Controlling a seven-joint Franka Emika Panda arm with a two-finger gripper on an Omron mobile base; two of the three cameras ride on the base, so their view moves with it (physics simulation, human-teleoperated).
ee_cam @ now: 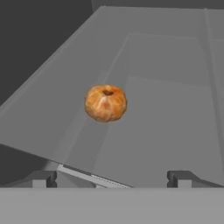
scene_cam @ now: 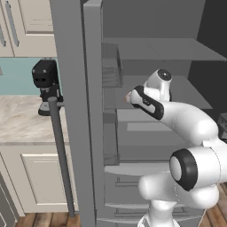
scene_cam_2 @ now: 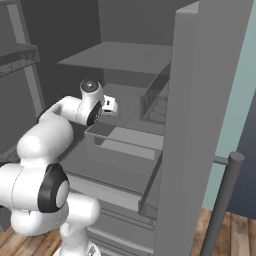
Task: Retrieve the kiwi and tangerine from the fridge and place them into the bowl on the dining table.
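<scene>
Fridge (scene_cam: 146, 48): standing with its doors swung open, grey inner shelves and a drawer (scene_cam_2: 127, 145) showing in both base views.
Fridge door (scene_cam: 73, 111): hanging open at the left of the left base view, its long bar handle (scene_cam: 62, 155) running down the front; the other door (scene_cam_2: 200, 125) is standing open at the right of the right base view.
Counter (scene_cam: 22, 119): sitting to the left of the fridge, with a marble-like top and cream cabinets below.
Coffee machine (scene_cam: 45, 84): a black appliance (partly hidden by the door edge) resting on that counter.
Arm (scene_cam: 186, 128): reaching forward into the fridge, at shelf height.
Gripper (ee_cam: 109, 178): its two dark fingertips (ee_cam: 41, 178) are standing wide apart, grasping nothing.
Tangerine (ee_cam: 106, 103): lying on a grey fridge shelf, ahead of the gripper and well apart from it, roughly centred between the fingertips in the hand view.
</scene>
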